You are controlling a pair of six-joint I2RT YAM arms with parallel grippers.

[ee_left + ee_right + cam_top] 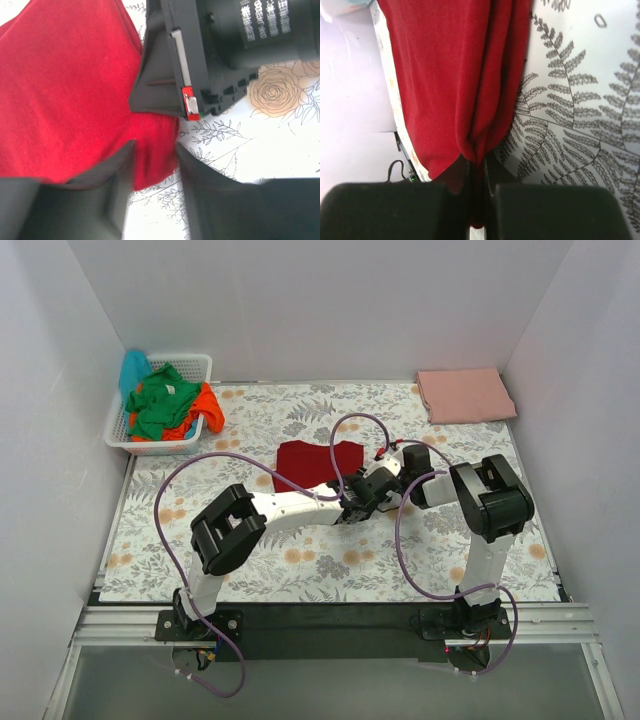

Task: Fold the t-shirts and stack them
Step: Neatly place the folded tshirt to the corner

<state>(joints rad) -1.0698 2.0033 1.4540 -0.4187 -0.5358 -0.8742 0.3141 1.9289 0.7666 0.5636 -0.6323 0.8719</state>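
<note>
- The dark red shirt (312, 460) lies mid-table and looks partly folded. Both arms meet at its near-right edge, likely to lift that side for the next fold.
- The right gripper (477, 162) has its fingers pinched tight on a bunched fold of red cloth.
- The left gripper (155, 150) has its fingers straddling the hem; can't tell if clamped.
- The pink shirt (465, 395), folded at the far right, is probably the stack spot.
- The other shirts (165, 405) wait heaped in the basket (118, 435).
</note>
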